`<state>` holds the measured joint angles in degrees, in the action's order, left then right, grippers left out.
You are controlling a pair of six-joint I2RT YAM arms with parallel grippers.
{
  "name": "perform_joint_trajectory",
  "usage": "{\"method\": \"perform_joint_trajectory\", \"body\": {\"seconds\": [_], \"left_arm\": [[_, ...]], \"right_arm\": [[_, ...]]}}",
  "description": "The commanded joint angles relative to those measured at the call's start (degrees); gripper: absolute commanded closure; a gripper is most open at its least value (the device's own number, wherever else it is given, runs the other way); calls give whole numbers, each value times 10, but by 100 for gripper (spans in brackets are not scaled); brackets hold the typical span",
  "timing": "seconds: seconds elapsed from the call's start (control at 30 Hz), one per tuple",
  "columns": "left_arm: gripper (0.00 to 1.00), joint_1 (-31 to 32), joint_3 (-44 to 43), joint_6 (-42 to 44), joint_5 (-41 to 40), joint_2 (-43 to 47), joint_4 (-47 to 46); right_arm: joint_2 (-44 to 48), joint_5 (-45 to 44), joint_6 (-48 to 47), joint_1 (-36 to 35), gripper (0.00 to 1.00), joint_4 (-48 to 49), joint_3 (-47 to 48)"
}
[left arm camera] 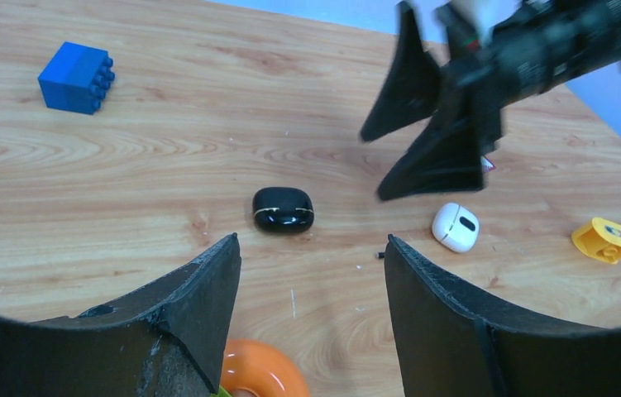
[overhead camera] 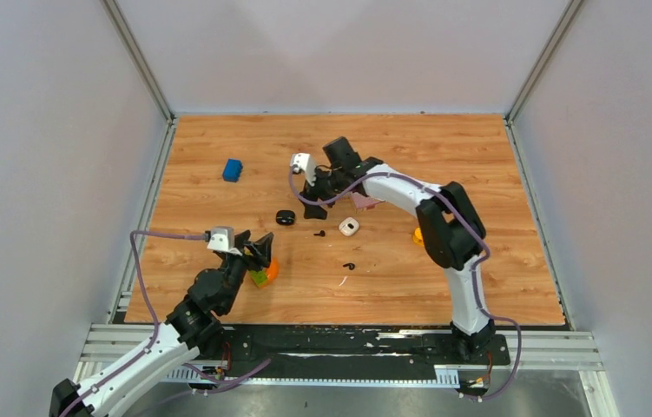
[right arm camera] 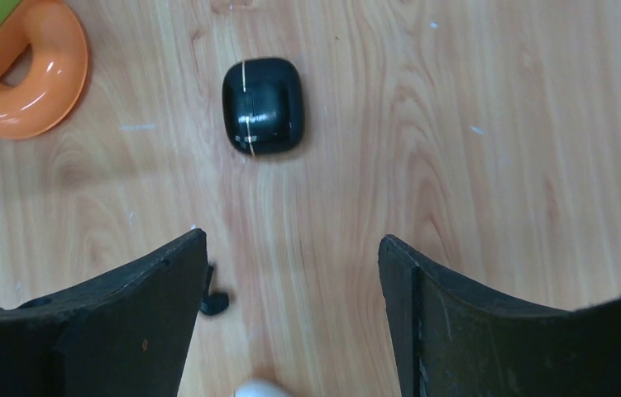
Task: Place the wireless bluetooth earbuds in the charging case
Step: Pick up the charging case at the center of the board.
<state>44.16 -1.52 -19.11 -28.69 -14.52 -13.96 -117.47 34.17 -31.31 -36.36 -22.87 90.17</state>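
The left arm's end effector is spread wide and holds nothing. It sits over the near left part of the worktop, just beside an orange ring that touches a green block. The right arm reaches across to the middle. Its end effector is also wide apart and empty, and hangs over the wood just to the right of the charging case.

The case is a small, glossy black rounded box lying flat between the two end effectors. A thin pale line runs across it. Nothing touches it. From the right wrist camera it lies out ahead of the open fingers, with the orange ring off in the upper left corner.

Both earbuds are loose on the worktop, outside the case. The first earbud lies just to the right of the case, between it and a small white object with a dark oval spot. In the right wrist view it peeks out from behind the edge of one finger. The second earbud lies nearer the arm bases, well apart from the case and clear of both end effectors.

A blue block sits alone toward the far left. A yellow ring lies on the right, partly hidden behind the right arm's elbow in the overhead view.
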Motion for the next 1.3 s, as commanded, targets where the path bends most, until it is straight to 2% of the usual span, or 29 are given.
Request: {"method": "perform_joint_trajectory", "body": {"seconds": [0.0, 0.37, 0.57, 0.67, 0.8, 0.93, 1.13, 1.2, 1.27], "left_arm": [[29, 1, -4, 17, -23, 1, -6], [30, 1, -23, 20, 5, -89, -44], [31, 1, -18, 22, 3, -76, -47], [32, 1, -17, 22, 1, -71, -46], [32, 1, -17, 22, 4, -71, -46], [33, 1, -17, 23, 6, -72, -47], [34, 1, -17, 27, 7, -53, -37], [34, 1, -13, 26, 6, -46, -38], [34, 1, -11, 26, 5, -42, -37]], "right_arm": [[-80, -1, -7, -33, 24, -9, 96], [-189, -1, -27, -50, 15, -63, 224], [-215, 3, -47, -57, 30, -88, 244], [-211, -1, -66, -63, 34, -95, 233], [-201, 0, -91, -71, 34, -93, 209], [-199, 8, -103, -74, 27, -87, 199], [-220, 45, -121, -75, 23, -107, 235], [-228, 64, -133, -77, 24, -121, 252], [-236, 72, -141, -79, 29, -133, 266]]}}
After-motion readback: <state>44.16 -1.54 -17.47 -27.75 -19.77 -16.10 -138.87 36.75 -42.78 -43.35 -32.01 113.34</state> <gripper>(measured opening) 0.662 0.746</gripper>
